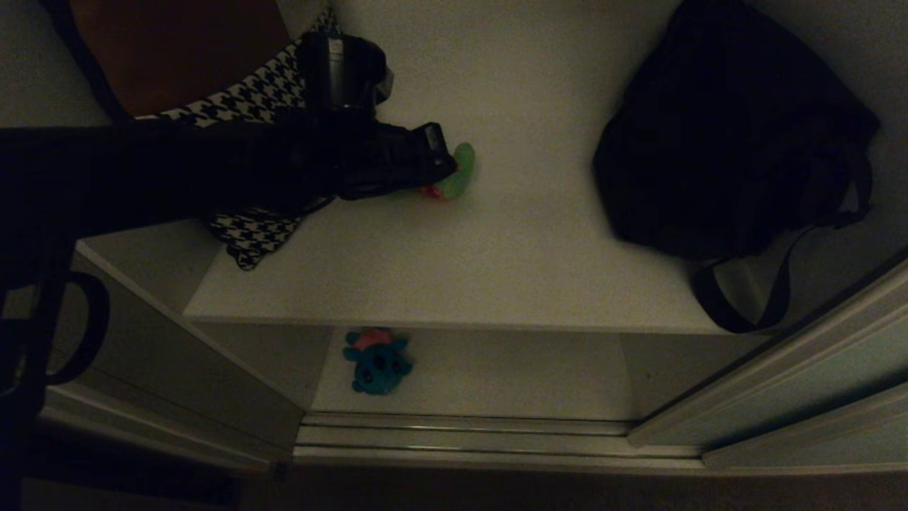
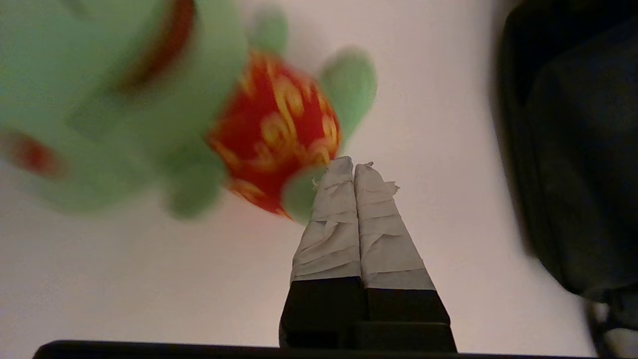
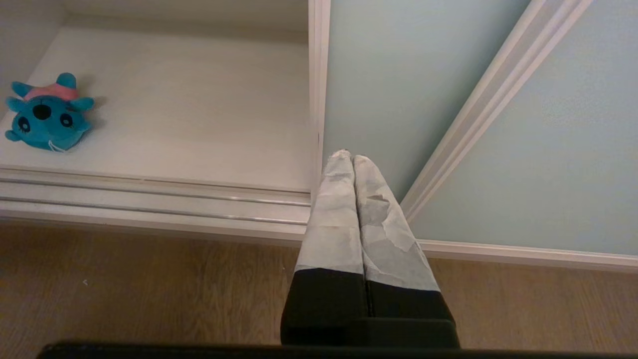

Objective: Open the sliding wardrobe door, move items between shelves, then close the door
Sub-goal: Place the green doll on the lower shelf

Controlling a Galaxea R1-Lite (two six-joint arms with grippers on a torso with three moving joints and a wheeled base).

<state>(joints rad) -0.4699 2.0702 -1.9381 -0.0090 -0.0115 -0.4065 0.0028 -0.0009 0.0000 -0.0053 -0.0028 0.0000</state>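
Left wrist view: left hand [image 2: 354, 167] pressed closed, tips against green plush toy [image 2: 199, 109].

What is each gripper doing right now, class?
Left gripper: shut, pinching the green plush toy.
Right gripper: shut, empty.

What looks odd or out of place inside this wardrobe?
The green plush toy dangles from the left gripper, whose fingers are pressed shut beside its red shorts, so the grip looks thin. On the upper shelf the black bag's strap hangs over the front edge. The teal plush toy lies on the lower shelf.
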